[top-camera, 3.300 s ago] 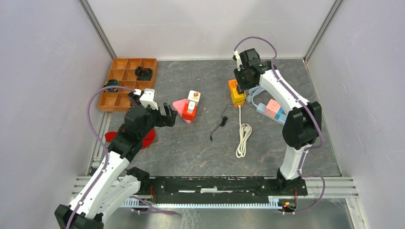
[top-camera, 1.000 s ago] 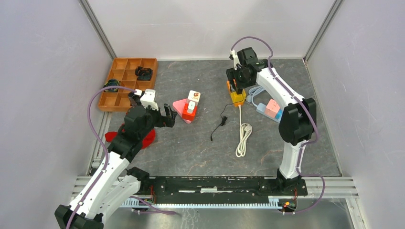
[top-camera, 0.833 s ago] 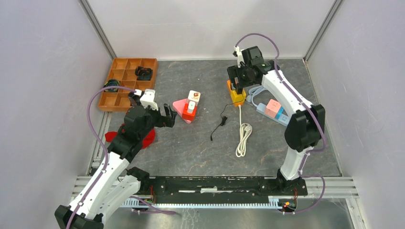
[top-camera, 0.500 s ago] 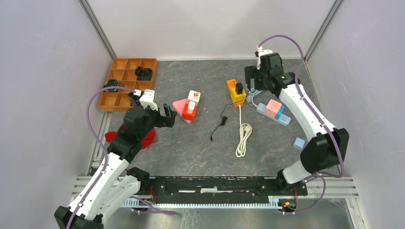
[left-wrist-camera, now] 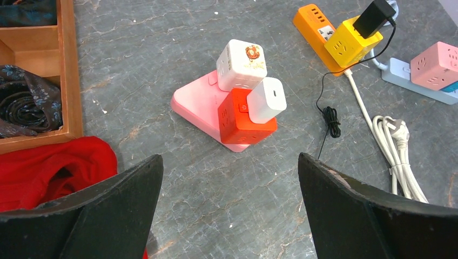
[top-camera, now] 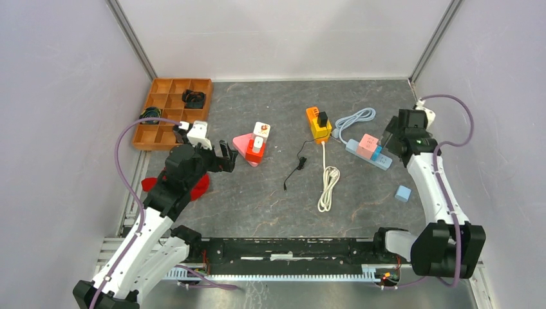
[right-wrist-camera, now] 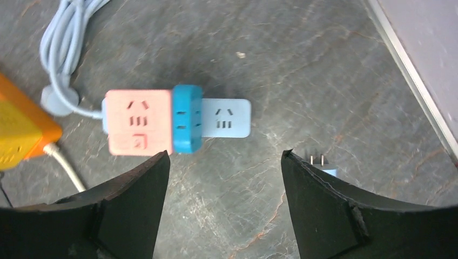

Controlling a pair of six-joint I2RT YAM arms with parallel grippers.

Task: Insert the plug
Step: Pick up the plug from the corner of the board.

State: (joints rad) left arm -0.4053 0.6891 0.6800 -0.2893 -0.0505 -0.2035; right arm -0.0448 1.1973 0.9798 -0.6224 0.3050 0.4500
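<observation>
The black plug (top-camera: 322, 119) stands in the top of a yellow socket cube (top-camera: 320, 131) at the end of an orange strip (top-camera: 313, 113); the left wrist view shows the plug (left-wrist-camera: 376, 16) tilted on that cube (left-wrist-camera: 351, 43). My right gripper (top-camera: 391, 140) is well to the right of it, open and empty, well above the table beside a light blue power strip (right-wrist-camera: 229, 116) carrying a pink cube (right-wrist-camera: 137, 121) and a blue cube (right-wrist-camera: 187, 118). In its wrist view, the right gripper (right-wrist-camera: 225, 154) holds nothing. My left gripper (top-camera: 223, 156) is open and empty, near the left gripper's (left-wrist-camera: 229, 158) pink base.
A pink base (top-camera: 243, 141) carries a red cube and white cubes. A coiled white cord (top-camera: 328, 183) and a thin black cable (top-camera: 297, 166) lie mid-table. A small blue pronged cube (top-camera: 403, 193) sits at the right. A wooden tray (top-camera: 169, 109) and red cloth (top-camera: 196, 187) are at the left.
My right arm swung from the yellow cube away to the right side, leaving the black plug standing in the cube. The left arm has not moved.
</observation>
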